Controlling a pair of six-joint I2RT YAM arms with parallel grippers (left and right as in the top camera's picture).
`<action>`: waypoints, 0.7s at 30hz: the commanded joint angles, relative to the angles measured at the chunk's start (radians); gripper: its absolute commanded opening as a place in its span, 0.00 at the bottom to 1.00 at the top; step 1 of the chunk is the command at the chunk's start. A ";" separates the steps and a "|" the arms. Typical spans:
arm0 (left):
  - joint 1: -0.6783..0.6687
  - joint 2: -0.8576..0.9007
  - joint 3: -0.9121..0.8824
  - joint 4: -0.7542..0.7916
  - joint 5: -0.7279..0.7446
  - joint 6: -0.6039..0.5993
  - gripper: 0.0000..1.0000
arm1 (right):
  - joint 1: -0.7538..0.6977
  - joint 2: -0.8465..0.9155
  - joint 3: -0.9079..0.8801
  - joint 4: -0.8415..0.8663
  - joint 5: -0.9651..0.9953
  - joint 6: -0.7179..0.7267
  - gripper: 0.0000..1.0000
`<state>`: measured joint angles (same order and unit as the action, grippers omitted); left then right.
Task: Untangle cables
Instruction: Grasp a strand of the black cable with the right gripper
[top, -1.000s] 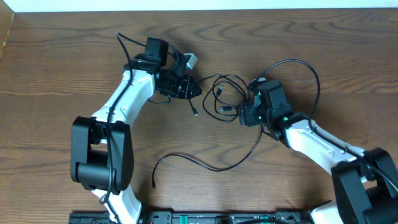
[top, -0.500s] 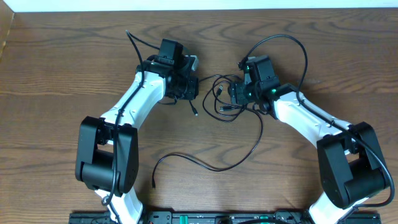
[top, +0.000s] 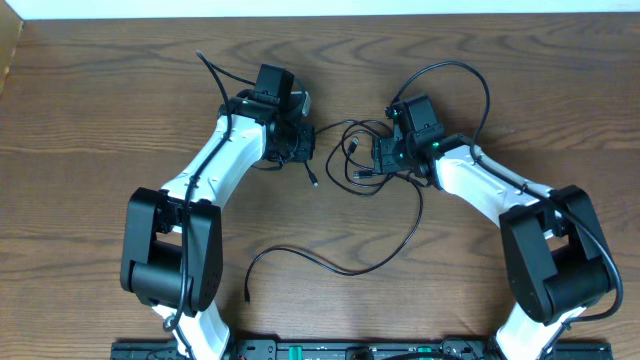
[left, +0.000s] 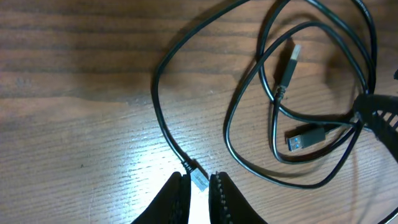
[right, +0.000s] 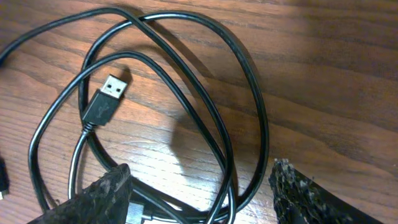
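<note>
Black cable lies in tangled loops (top: 352, 150) between my two grippers, and one long strand (top: 330, 262) trails toward the table's front. No white cord shows. My left gripper (top: 303, 148) is nearly shut and empty above a small silver plug (left: 199, 179) at one end of the black cable (left: 163, 118). It also shows in the left wrist view (left: 199, 190). My right gripper (top: 379, 158) is open, and in the right wrist view (right: 205, 202) its fingers straddle several black loops (right: 242, 81). A USB plug (right: 107, 96) lies inside the loops. A blue-tipped USB plug (left: 306, 138) lies nearby.
The wooden table (top: 100, 120) ends at a white strip along the back and at its edge on the far left (top: 8, 70). A thick black arm wire (top: 470, 85) arcs behind my right arm. A black rack (top: 330, 350) runs along the front edge.
My right arm has swung up and left, bringing its open gripper over the tangled loops. My left wrist has shifted slightly right. The cables on the table lie about as before.
</note>
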<state>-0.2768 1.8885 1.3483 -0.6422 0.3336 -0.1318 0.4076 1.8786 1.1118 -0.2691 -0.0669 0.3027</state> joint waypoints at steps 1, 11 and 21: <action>0.002 -0.028 -0.008 -0.015 -0.012 -0.008 0.16 | 0.000 0.022 0.015 -0.005 0.016 0.016 0.60; 0.002 -0.028 -0.008 -0.039 -0.009 -0.008 0.16 | 0.003 0.040 0.014 -0.038 0.034 0.016 0.43; 0.002 -0.028 -0.008 -0.050 -0.010 -0.004 0.16 | 0.021 0.097 0.014 -0.038 0.046 0.035 0.01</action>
<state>-0.2768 1.8885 1.3483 -0.6830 0.3336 -0.1318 0.4141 1.9312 1.1175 -0.2996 -0.0238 0.3191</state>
